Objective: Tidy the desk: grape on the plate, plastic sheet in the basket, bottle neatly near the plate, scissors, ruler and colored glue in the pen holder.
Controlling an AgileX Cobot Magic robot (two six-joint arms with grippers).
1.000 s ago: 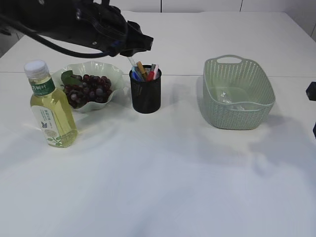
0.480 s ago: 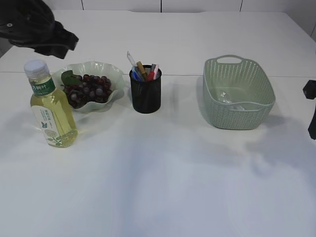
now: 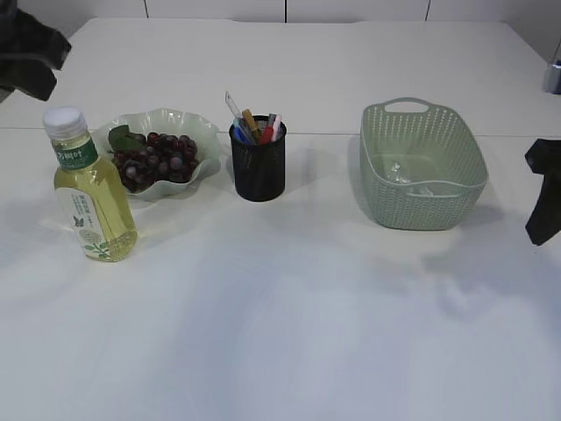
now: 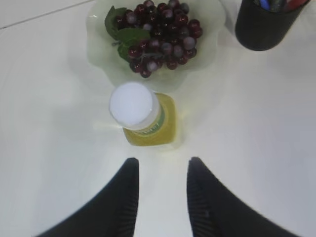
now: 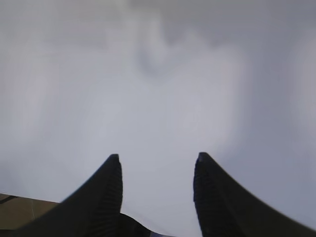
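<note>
Bottle (image 4: 143, 114) is standing upright on the surface (image 3: 280, 333) just beside the plate (image 3: 203, 140) of grapes (image 3: 156, 158) — and the left jaws (image 4: 163, 165) are hanging open and empty right above it. It is looking tall and tippy, so a bump from those jaws could be knocking it into the grapes; the right jaws (image 5: 157, 160) are open and empty too, far off by the basket (image 3: 422, 167).

Dark purple grapes (image 3: 158, 158) with a green leaf lie on a pale green plate (image 3: 203, 132). The bottle (image 3: 89, 191) is yellow (white cap, green label). The basket (image 3: 422, 167) is sage green with a woven pattern, the pen holder (image 3: 258, 164) black mesh.
</note>
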